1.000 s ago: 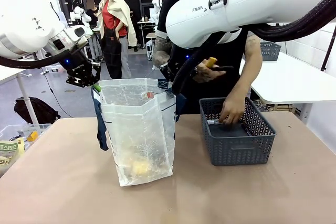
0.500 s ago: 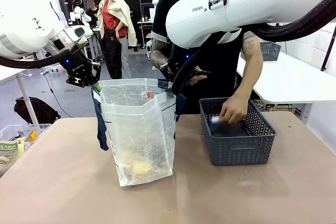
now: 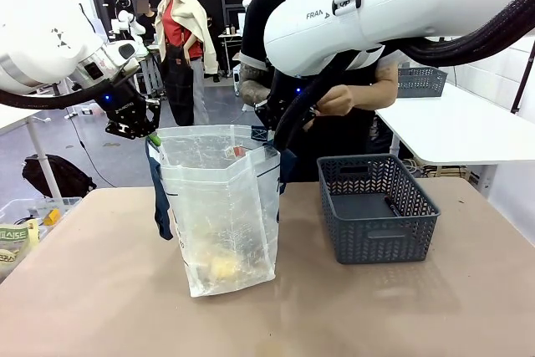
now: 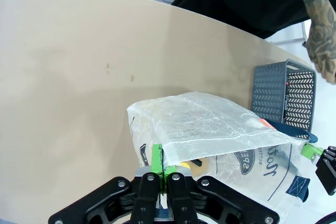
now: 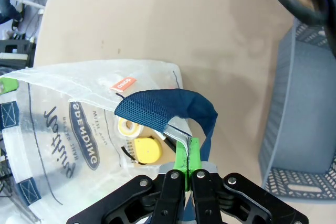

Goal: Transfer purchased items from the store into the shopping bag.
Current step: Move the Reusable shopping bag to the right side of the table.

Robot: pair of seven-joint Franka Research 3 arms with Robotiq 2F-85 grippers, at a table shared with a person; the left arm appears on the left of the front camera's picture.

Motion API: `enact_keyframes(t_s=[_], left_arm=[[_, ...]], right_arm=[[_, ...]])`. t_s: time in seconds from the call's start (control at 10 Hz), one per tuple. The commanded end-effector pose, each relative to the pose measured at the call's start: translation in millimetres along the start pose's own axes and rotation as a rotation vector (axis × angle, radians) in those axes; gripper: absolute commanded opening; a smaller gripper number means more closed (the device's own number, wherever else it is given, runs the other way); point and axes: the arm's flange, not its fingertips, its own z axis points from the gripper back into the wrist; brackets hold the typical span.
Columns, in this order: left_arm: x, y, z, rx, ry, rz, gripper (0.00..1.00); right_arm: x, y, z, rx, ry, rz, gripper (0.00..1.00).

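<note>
The translucent white shopping bag point(image 3: 221, 206) stands open at the table's middle-left. My left gripper point(image 3: 149, 134) is shut on its left rim, and the same pinch shows from the wrist point(image 4: 160, 163). My right gripper point(image 3: 274, 138) is shut on the right rim beside the navy handle point(image 5: 168, 108), pads pressed together point(image 5: 188, 157). Inside the bag lie a small yellow piece point(image 5: 147, 150) and other small items. The dark grey basket point(image 3: 376, 211) stands to the right with a dark pen point(image 3: 391, 204) on its floor. A person's hand point(image 3: 336, 101) hovers near my right gripper; what it holds is unclear.
A clear bin point(image 3: 25, 223) with packets sits off the table's left edge. A white table with another grey basket point(image 3: 418, 81) stands at the back right. Bare tabletop stretches in front of the bag and basket. The person stands close behind the bag.
The person's hand has come up out of the basket to beside my right gripper. Both grippers and the bag have not moved.
</note>
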Motion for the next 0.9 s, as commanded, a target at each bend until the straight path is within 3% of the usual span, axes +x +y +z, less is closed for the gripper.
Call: enact_keyframes(t_s=[0.0,0.8], left_arm=[[-0.4,2.3,3.3,0.001,-0.006,0.017,0.0],[-0.4,2.3,3.3,0.001,-0.006,0.017,0.0]], right_arm=[[-0.2,-3.3,1.6,0.005,0.004,-0.01,0.0],[-0.2,-3.3,1.6,0.005,0.004,-0.01,0.0]])
